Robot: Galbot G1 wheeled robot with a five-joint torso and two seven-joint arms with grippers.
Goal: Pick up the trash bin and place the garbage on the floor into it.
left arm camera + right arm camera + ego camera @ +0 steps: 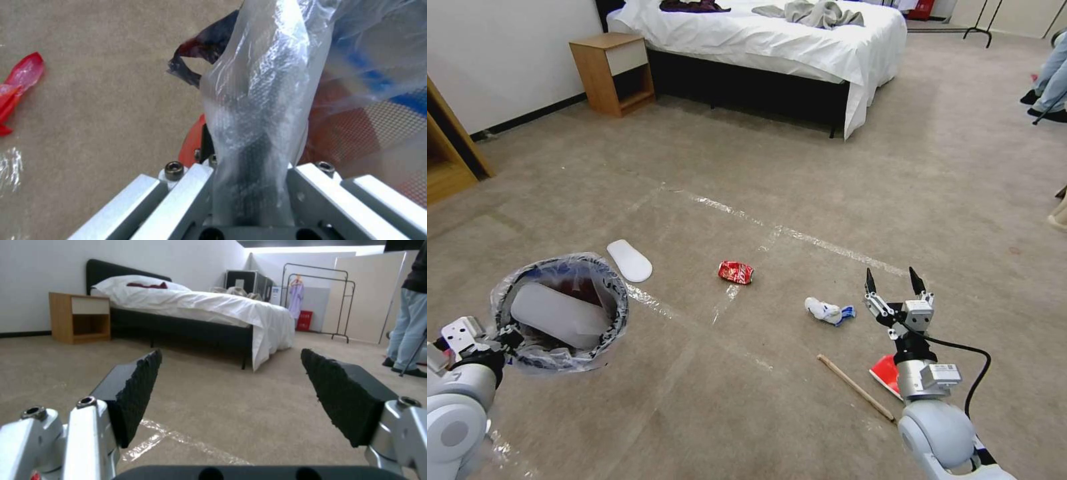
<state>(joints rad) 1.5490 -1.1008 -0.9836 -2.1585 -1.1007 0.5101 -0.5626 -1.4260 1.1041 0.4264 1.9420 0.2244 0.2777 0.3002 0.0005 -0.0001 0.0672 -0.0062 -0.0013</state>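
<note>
Left gripper [504,337] is pinched on the rim of the trash bin [560,310], holding it off the floor [760,200] with one white slipper [557,315] already inside; the left wrist view shows the liner bunched between its pads. Right gripper [895,283] hangs spread wide and empty, well to the right of the bin. From the bin: second slipper [630,260] just beside it, red can [736,272] farther right, then tissue [827,311], wooden stick [857,387] and red wrapper [887,373] by the right arm.
</note>
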